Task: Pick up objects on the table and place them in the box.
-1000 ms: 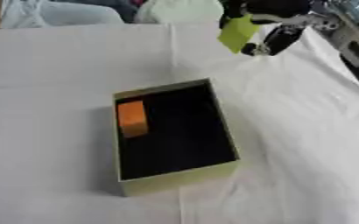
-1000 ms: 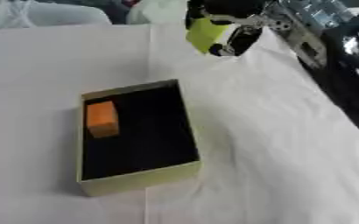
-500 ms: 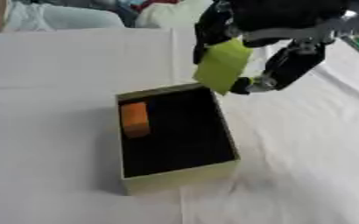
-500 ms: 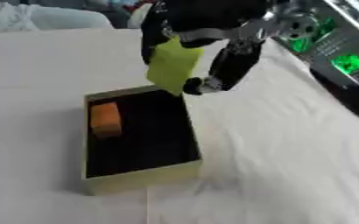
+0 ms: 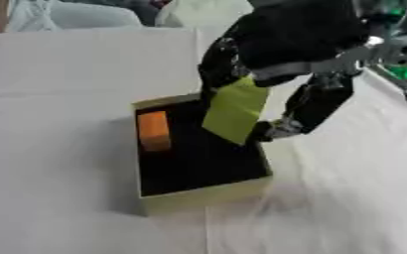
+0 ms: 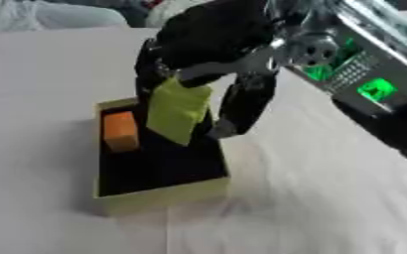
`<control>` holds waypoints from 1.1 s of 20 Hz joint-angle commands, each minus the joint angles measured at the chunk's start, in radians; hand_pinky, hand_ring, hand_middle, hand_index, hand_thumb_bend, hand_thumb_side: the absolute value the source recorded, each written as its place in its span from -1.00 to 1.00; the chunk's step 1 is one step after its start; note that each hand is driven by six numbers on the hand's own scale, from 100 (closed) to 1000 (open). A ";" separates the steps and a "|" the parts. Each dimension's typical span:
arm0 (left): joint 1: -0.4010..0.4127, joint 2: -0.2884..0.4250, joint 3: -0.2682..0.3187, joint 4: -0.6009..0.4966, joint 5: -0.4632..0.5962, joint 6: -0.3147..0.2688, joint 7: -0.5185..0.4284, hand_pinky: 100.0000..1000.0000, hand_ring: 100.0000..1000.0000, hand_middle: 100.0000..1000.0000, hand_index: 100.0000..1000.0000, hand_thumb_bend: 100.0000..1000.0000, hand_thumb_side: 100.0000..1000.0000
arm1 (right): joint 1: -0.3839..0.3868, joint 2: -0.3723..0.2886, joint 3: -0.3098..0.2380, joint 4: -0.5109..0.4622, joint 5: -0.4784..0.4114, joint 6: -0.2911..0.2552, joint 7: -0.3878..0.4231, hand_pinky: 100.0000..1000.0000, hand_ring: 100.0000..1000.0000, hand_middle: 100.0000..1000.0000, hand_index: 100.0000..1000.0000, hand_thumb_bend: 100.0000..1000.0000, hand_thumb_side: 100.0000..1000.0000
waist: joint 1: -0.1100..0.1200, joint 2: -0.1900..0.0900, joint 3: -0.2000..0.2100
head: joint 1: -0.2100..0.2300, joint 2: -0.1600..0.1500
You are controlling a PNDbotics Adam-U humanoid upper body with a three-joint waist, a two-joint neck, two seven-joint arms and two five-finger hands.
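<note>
Right hand (image 5: 281, 64): fingers curled round yellow-green block (image 5: 235, 109), held tilted over box (image 5: 203, 192). Orange block (image 5: 153, 130) inside box, against left wall. Box on white table (image 5: 59, 94).

r hand (image 6: 209, 59) holds yellow-green block (image 6: 177, 110) over box (image 6: 159, 195) w/ orange block (image 6: 120, 131).

The right hand (image 5: 276, 54) was bulky and mostly black, its fingers (image 5: 315, 101) dark with a pale silver tip. A round silver joint (image 6: 304, 48) sat at the wrist. Behind it the silver forearm (image 6: 376, 87) bore a perforated panel lit with green lights.
</note>
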 commanded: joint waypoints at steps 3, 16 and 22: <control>-0.008 0.008 -0.004 -0.015 0.005 0.002 -0.006 0.72 0.12 0.25 0.51 -0.28 0.46 | -0.002 0.030 -0.003 0.045 0.058 -0.005 -0.022 0.28 0.17 -0.08 0.33 -0.99 -1.00 | 0.001 -0.014 0.009 | -0.006 0.005; -0.013 -0.002 -0.006 -0.015 0.007 0.002 -0.009 0.72 0.12 0.25 0.51 -0.28 0.47 | 0.040 0.118 0.068 0.142 0.083 -0.045 0.001 0.31 0.22 -0.02 0.36 -1.00 -1.00 | 0.003 -0.004 0.030 | -0.020 0.003; -0.012 -0.004 -0.005 -0.015 0.006 0.003 -0.008 0.72 0.12 0.25 0.51 -0.28 0.47 | 0.047 0.121 0.062 0.149 0.169 -0.085 0.007 0.46 0.62 0.57 0.68 -0.33 -1.00 | 0.004 -0.003 0.033 | -0.021 0.004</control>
